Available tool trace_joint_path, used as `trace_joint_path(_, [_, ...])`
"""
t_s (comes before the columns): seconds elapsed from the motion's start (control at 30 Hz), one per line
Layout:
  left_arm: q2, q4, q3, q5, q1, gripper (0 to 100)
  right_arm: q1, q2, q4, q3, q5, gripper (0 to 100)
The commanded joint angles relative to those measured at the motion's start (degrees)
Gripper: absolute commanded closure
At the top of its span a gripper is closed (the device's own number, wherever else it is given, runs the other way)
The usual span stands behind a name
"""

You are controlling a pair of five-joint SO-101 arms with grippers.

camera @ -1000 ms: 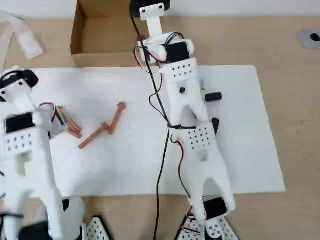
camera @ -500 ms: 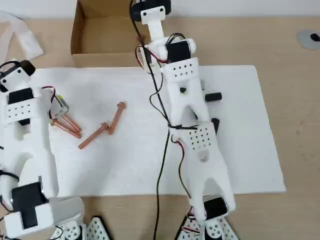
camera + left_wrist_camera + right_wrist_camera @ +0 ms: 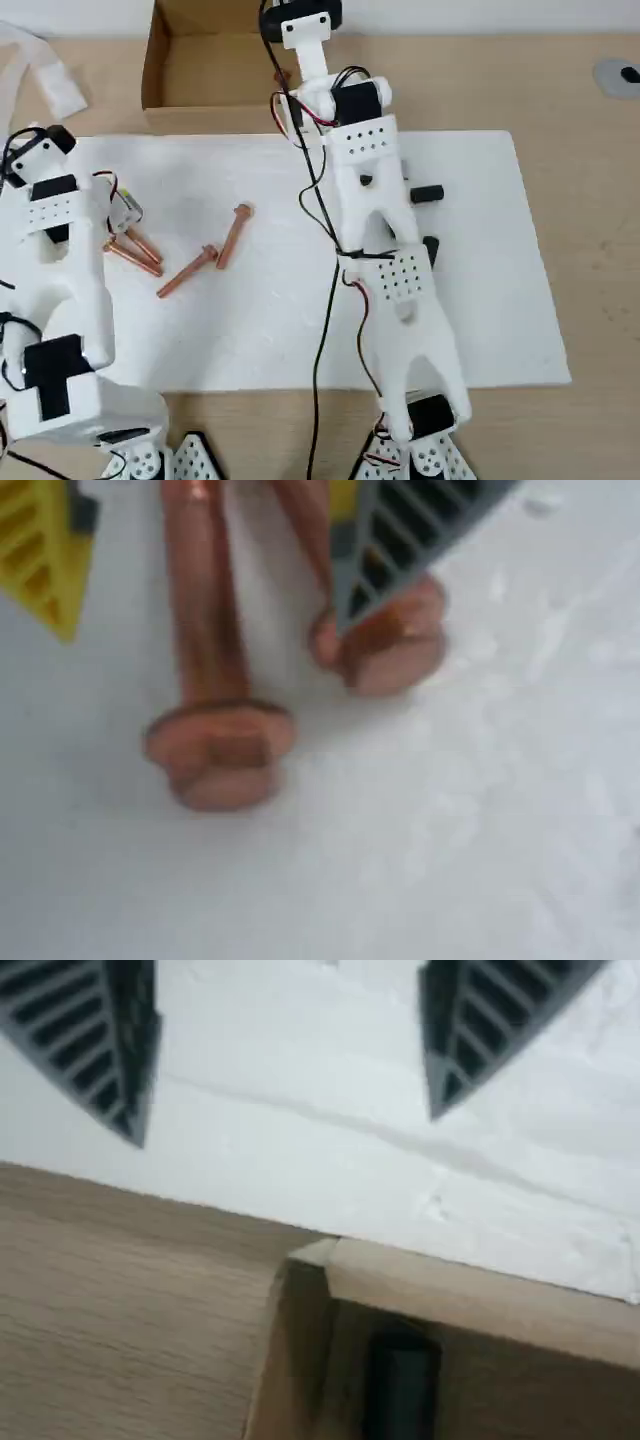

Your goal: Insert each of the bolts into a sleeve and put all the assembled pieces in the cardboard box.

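Nearest you, the left gripper [image 3: 200,630] is low over the left end of the white foam sheet [image 3: 250,330] that covers the middle of the light wooden table [image 3: 590,250]. Its yellow finger [image 3: 45,560] and grey ribbed finger [image 3: 400,540] stand apart, pinching nothing. Under it lie two copper-coloured bolts with flanged heads, side by side and nearly parallel. The first bolt [image 3: 215,680] lies free in the gap between the fingers. The second bolt [image 3: 390,645] lies under the grey fingertip, which looks to be touching it just above the head, though you cannot tell if it is pressing.

A little farther along the sheet, you have two more loose copper bolts. One [image 3: 187,271] lies slantwise. The other [image 3: 233,236] is steeper, and their ends almost meet.

On the right half of the sheet, beside the right arm, are two short black cylindrical sleeves. One sleeve [image 3: 431,247] is half hidden by the arm's link. The other [image 3: 428,193] lies in the open beyond it. None of the four bolts is in a sleeve.

At the far edge of the sheet, your right gripper [image 3: 285,1125] hangs with its two grey fingers spread wide and nothing between them. It is over the foam's edge, just beside the near right corner of the open brown cardboard box [image 3: 152,70]. The right wrist view shows something dark inside that corner, too blurred to name.
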Motion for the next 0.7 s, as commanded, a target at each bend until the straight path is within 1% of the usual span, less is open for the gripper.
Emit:
trace_joint_path(0.0, [0.6, -0.9, -3.0, 0.2, 3.8, 82, 1.5, -5.1, 0.1, -2.9, 0.4, 78.1])
trace_joint_path(0.13, [2.1, -2.5, -2.9, 0.6, 4.9, 82, 1.5, -5.1, 1.5, -2.9, 0.4, 78.1])
trace_joint_path(0.23, [3.6, -3.4, -2.9, 3.3, 3.8, 82, 1.6, -5.1, 2.6, -2.9, 0.4, 78.1])
trace_joint_path(0.43, [6.2, -4.0, -3.3, 6.3, 1.7, 82, 2.2, -5.1, 2.8, -2.9, 0.4, 78.1])
trace_joint_path(0.57, [7.6, -8.1, -2.4, 6.6, 1.8, 82, 2.8, -5.1, 2.8, -2.9, 0.4, 78.1])
trace_joint_path(0.67, [9.3, -9.1, -2.9, 6.5, 2.4, 82, 3.2, -5.1, 2.8, -2.9, 0.4, 78.1])
